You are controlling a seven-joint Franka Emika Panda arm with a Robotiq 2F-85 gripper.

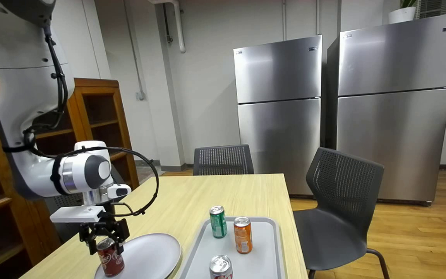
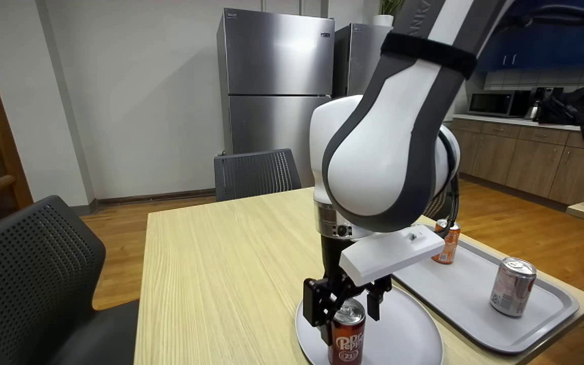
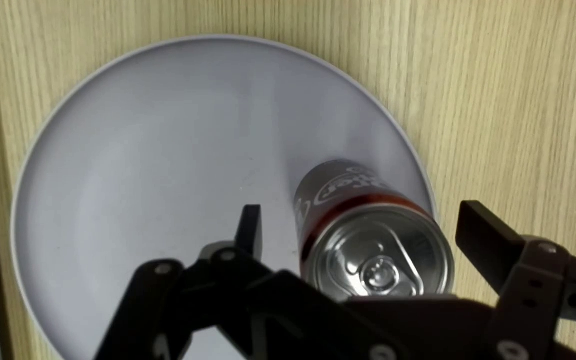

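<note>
Evidently, the gripper (image 3: 362, 227) is not clamped on anything: in the wrist view its fingers (image 3: 250, 232) stand apart, one to each side of the Dr Pepper can (image 2: 349, 337). A gap shows beside the finger at frame left; the one at frame right appears just beside the lid, and contact there cannot be confirmed. Such a spread would suit straddling the can's width from above. The can stands upright on the plate (image 3: 143, 175), right of centre in the wrist view and near the rim, its flat base presumably keeping it steady without support. In an exterior view, the tray (image 1: 265, 252) occupies the lower middle of the frame, just beside the plate, and carries a green can (image 1: 218, 221), an orange can (image 1: 243, 235) and, at the bottom edge, a silver can (image 1: 221, 267). All three are upright and apart, a spacing that likely leaves room around each. Plate and tray both rest on the table (image 1: 207, 190).
</note>
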